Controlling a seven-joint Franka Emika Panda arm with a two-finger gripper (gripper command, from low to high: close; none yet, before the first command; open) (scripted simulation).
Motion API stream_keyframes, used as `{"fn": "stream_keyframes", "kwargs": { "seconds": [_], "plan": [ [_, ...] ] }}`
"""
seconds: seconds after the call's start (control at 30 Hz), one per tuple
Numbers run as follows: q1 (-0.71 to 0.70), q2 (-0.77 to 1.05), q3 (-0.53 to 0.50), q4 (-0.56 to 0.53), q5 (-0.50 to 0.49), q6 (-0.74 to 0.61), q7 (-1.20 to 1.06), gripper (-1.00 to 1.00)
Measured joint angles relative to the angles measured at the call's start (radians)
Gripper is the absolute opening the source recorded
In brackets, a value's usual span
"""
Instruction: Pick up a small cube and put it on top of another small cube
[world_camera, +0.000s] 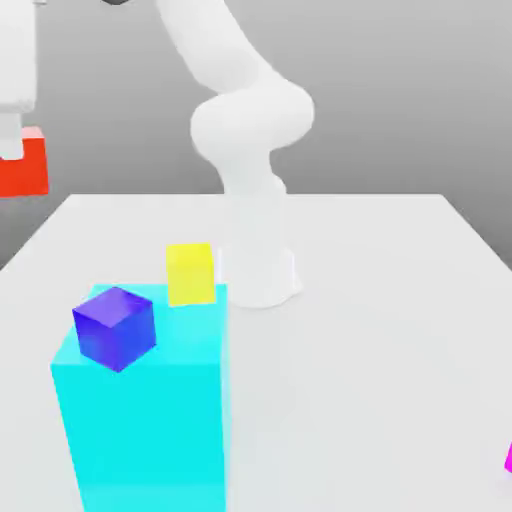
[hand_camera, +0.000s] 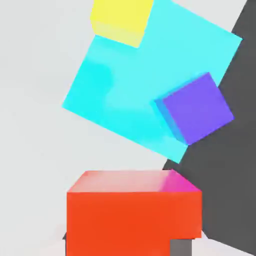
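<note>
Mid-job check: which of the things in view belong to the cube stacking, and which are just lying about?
Job in hand:
- small red-orange cube, held off the table in the tool, which is shut on it
- dark blue cube on the cyan block, a likely stacking base
- yellow cube, the other candidate

Lying about:
- big cyan block
- magenta thing at the exterior view's right edge

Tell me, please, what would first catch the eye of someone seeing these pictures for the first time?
Probably the big cyan block in the foreground at the exterior view's left, with a dark blue cube on top of it and a yellow cube at its far edge. Next, the red-orange cube held in the air by the shut hand at that view's far left, above table level.
</note>
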Motion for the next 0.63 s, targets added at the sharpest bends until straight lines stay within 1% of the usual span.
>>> {"fn": "stream_keyframes", "kwargs": {
  "seconds": [0.1, 0.17, 0.27, 0.3, 0.47, 0.5, 0.57, 0.63],
  "plan": [
    [0.065, 0.068, -0.039, 0.001, 0.060, 0.031, 0.090, -1.00],
    [0.114, 0.116, -0.083, -0.007, 0.098, 0.067, 0.138, -1.00],
    [0.167, 0.156, -0.172, -0.070, 0.101, 0.175, 0.157, -1.00],
    [0.181, 0.166, -0.202, -0.094, 0.095, 0.212, 0.160, 1.00],
    [0.181, 0.166, -0.202, -0.094, 0.095, 0.212, 0.160, 1.00],
    [0.189, 0.170, -0.217, -0.105, 0.093, 0.232, 0.162, 1.00],
    [0.176, 0.161, -0.187, -0.081, 0.100, 0.195, 0.160, 1.00],
    [0.151, 0.144, -0.133, -0.035, 0.109, 0.122, 0.160, 1.00]
  ]
}}
